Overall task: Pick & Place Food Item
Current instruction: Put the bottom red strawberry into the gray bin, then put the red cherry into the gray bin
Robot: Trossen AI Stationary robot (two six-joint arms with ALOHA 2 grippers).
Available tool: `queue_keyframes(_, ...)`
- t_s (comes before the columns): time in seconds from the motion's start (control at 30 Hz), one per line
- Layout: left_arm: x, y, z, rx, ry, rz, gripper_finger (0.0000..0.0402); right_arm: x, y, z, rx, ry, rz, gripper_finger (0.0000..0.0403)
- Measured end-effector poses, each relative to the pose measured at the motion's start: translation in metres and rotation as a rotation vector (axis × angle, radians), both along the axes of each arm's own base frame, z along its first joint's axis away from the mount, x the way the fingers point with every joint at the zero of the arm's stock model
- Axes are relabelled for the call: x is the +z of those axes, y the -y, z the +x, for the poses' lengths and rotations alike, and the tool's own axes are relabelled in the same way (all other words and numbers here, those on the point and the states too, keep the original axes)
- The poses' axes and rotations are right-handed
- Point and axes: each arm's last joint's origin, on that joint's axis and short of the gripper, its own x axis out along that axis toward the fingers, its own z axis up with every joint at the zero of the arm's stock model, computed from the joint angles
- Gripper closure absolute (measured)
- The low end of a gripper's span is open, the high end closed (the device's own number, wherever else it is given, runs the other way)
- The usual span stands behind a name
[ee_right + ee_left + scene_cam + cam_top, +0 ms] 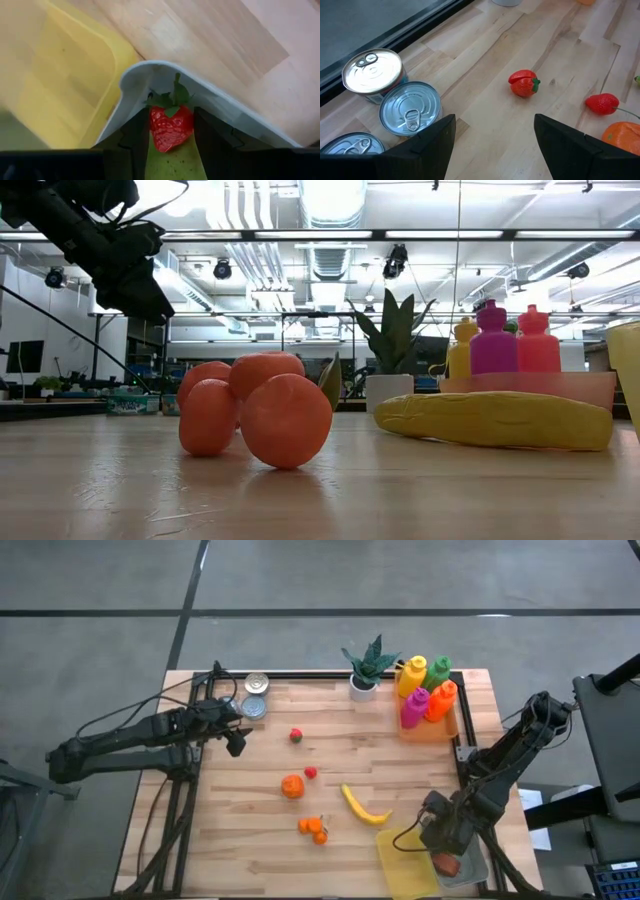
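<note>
1. The right gripper (447, 858) hung over the near right corner of the table (400, 760), its fingers (135, 137) closed on a strawberry (171, 128).
2. That strawberry sat just above a pale grey tray (150, 80), which lay beside a yellow bin (65, 85).
3. The left gripper (238, 740) waited at the far left of the table, jaws standing half apart and holding nothing.
4. Near it stood three cans (410, 107).
5. Two more strawberries (523, 83) lay on the wood, well apart from each other.
6. An orange (292, 786) lay mid-table, and small oranges (315, 829) clustered nearer the front.
7. A banana (364, 806) lay close to the bin.
8. A potted plant (367, 668) and coloured bottles (427, 690) stood along the far edge.
</note>
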Motion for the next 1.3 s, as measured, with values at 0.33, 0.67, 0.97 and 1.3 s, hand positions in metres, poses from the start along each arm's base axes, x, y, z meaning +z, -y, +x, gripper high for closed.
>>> queue_keyframes(0.33, 0.000, 0.000, 0.000, 0.000, 0.000, 0.000, 0.0126, 0.001, 0.000, 0.001, 0.008, 0.016, -0.013, 0.0172)
queue_keyframes(0.67, 0.000, 0.000, 0.000, 0.000, 0.000, 0.000, 0.0126, 0.007, -0.001, 0.001, -0.008, 0.006, 0.025, 0.0138)
queue_keyframes(0.97, 0.000, 0.000, 0.000, 0.000, 0.001, 0.000, 0.0126, 0.035, -0.004, 0.003, 0.025, 0.048, 0.070, 0.0138)
queue_keyframes(1.3, 0.000, 0.000, 0.000, 0.000, 0.000, 0.000, 0.0126, 0.075, 0.000, 0.014, 0.031, 0.206, -0.058, 0.0138)
